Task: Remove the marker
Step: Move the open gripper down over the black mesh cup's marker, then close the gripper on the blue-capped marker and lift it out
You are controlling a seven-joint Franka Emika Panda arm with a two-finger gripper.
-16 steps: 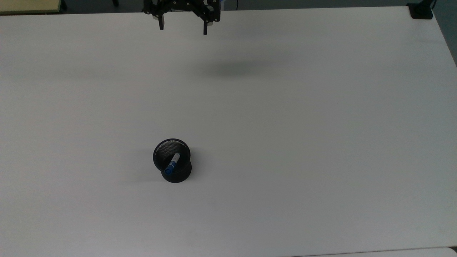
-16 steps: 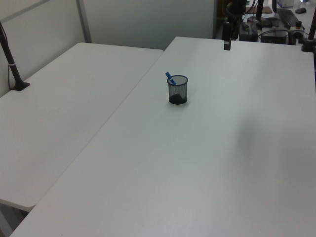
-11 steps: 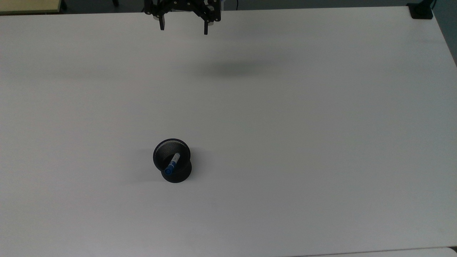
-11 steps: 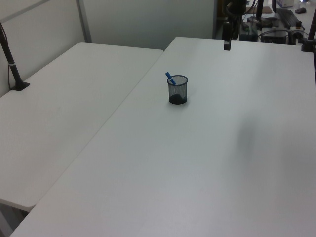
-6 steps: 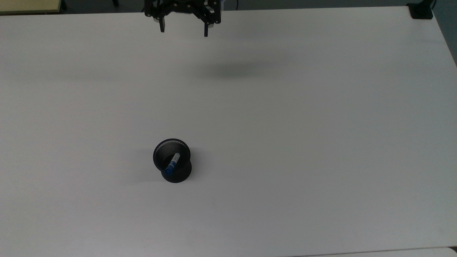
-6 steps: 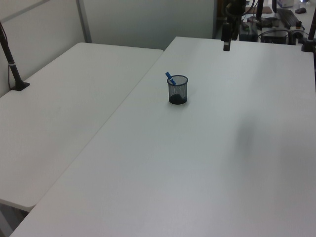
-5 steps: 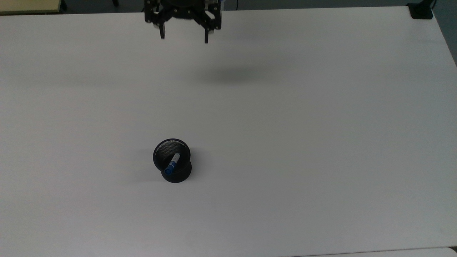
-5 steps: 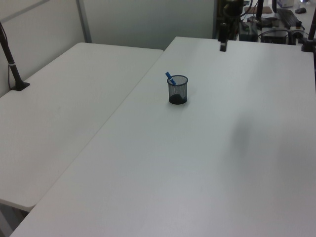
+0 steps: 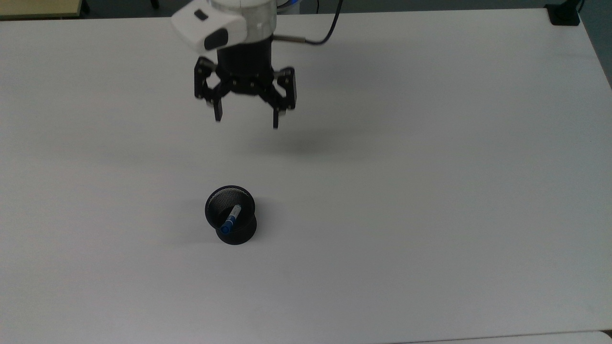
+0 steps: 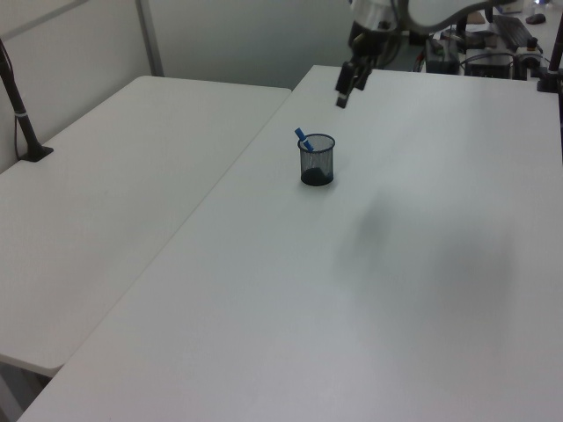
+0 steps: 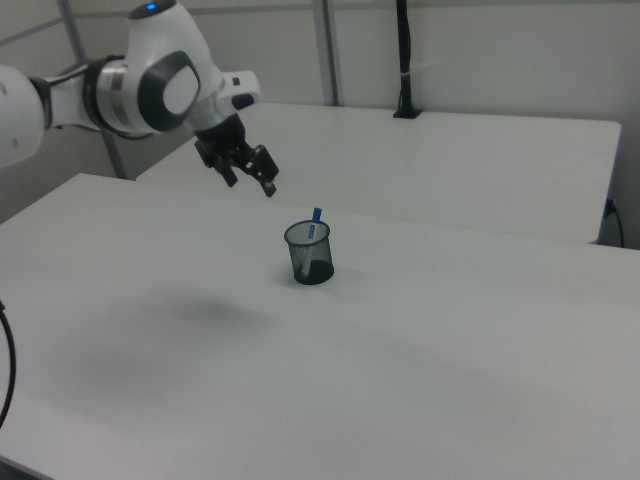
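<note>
Top view: marker leans inside a black mesh cup on the white counter. Claw hangs well apart, fingers spread. Label unreadable.

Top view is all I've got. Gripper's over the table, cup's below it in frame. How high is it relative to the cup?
Observer: In the right view the gripper hangs well above the rim of the mesh cup, nowhere near the table.
Operator: Does the marker stick out of the cup?
Observer: Yes. In the left view the marker leans on the rim, its blue end poking above it toward the left view's left.
Operator: Anything next to this table?
Observer: A second white table butts against it, on the left view's left.
</note>
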